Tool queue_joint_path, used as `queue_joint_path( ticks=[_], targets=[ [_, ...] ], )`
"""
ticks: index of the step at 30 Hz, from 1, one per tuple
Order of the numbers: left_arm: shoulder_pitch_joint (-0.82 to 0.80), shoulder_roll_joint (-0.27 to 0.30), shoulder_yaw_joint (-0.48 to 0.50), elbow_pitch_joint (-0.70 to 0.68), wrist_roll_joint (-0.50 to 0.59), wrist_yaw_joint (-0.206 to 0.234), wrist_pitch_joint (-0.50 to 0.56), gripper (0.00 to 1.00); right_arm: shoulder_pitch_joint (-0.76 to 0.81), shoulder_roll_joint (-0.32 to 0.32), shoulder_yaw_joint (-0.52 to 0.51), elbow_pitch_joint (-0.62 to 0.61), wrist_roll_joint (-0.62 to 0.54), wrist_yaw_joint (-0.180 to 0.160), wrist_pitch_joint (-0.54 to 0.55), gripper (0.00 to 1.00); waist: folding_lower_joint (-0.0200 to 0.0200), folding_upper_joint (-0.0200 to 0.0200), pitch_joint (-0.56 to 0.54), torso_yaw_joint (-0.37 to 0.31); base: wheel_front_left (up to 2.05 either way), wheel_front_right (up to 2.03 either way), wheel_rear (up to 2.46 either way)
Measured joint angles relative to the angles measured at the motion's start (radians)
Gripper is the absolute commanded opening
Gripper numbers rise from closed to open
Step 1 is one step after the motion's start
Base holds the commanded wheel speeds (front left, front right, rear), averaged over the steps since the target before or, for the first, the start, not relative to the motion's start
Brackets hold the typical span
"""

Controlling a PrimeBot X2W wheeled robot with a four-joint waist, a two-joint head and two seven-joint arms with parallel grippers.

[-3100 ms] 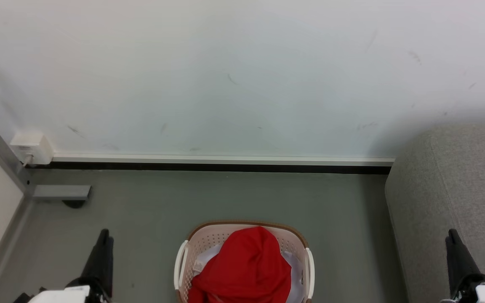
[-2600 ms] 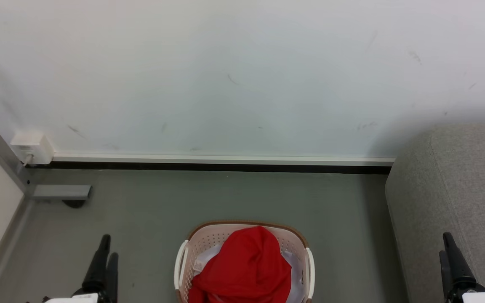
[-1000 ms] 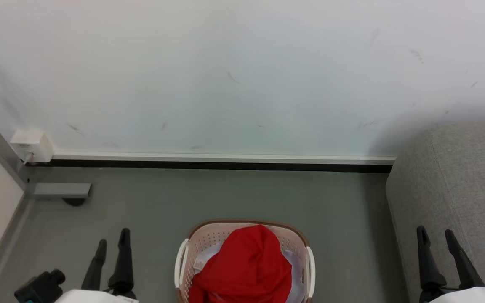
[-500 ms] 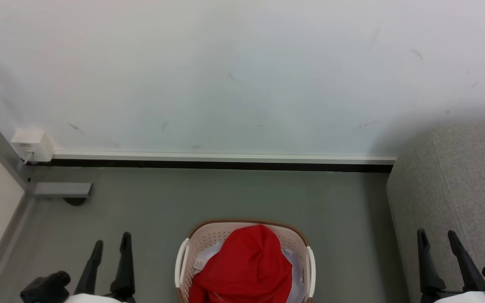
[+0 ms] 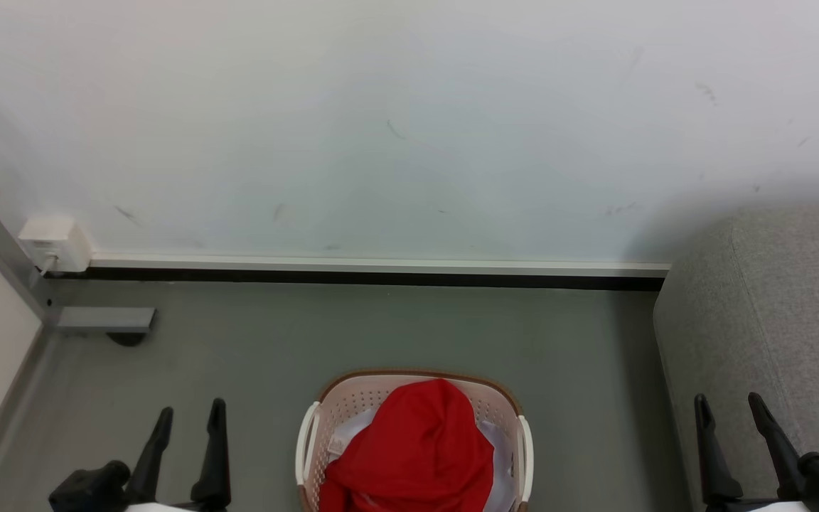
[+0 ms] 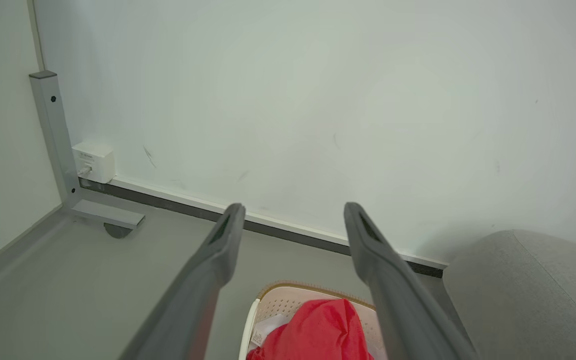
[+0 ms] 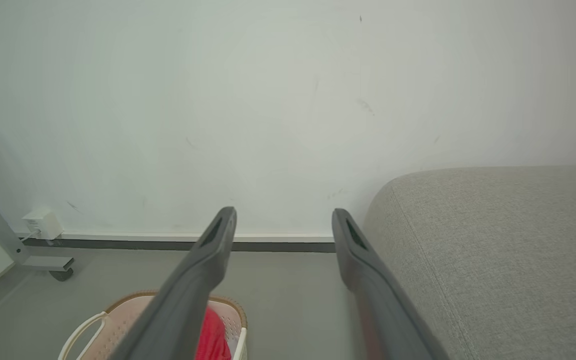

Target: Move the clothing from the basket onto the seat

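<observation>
Bare grey floor [image 5: 395, 327] lies open between the wall [image 5: 409, 128] and the basket [image 5: 342, 412], and along both of the basket's sides. The basket's top is uncovered, with a red garment [image 5: 416, 448] heaped above its rim (reachable from overhead). The seat [image 5: 772, 306] walls off the right. A metal frame foot [image 5: 104, 320] juts out at far left.
</observation>
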Motion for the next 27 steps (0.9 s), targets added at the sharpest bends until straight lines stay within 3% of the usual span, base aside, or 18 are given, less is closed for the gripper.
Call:
queue_joint_path(
  ticks=[27],
  targets=[
    [0.01,0.004,0.005,0.02,0.179,-0.029,-0.053,1.0,0.01,0.007,-0.021,0.009,-0.128,0.0,-0.055,1.0,0.0,0.0,0.0,-0.013,0.0,0.0,0.0]
  ],
)
